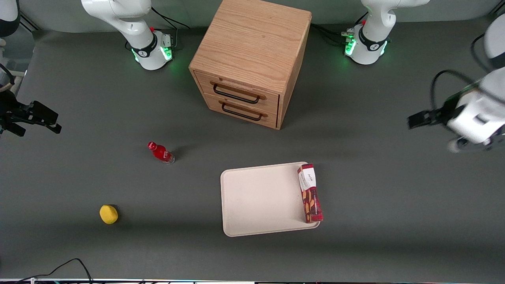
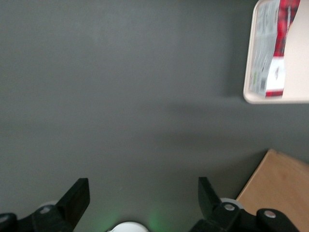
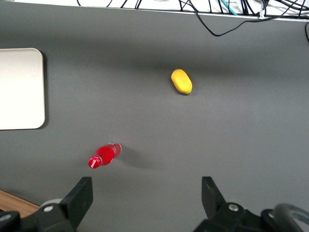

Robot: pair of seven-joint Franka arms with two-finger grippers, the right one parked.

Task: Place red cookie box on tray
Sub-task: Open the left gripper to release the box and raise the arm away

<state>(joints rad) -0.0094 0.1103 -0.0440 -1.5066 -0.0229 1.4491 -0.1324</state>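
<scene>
tray (image 1: pixel 252 201): near table's front edge | red cookie box (image 1: pixel 311 193): lies along tray's edge toward the working arm, seemingly placed | gripper (image 1: pixel 418 118): fingers spread, empty, well apart, aloft | remaining: apparently nothing

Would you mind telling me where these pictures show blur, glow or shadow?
Front view: the gripper, open and empty above bare table toward the working arm's end, is smeared by motion blur; green lights glow at both arm bases; the wooden drawer cabinet casts a soft shadow. Left wrist view: the red cookie box on the tray looks soft. Right wrist view: sharp.
</scene>
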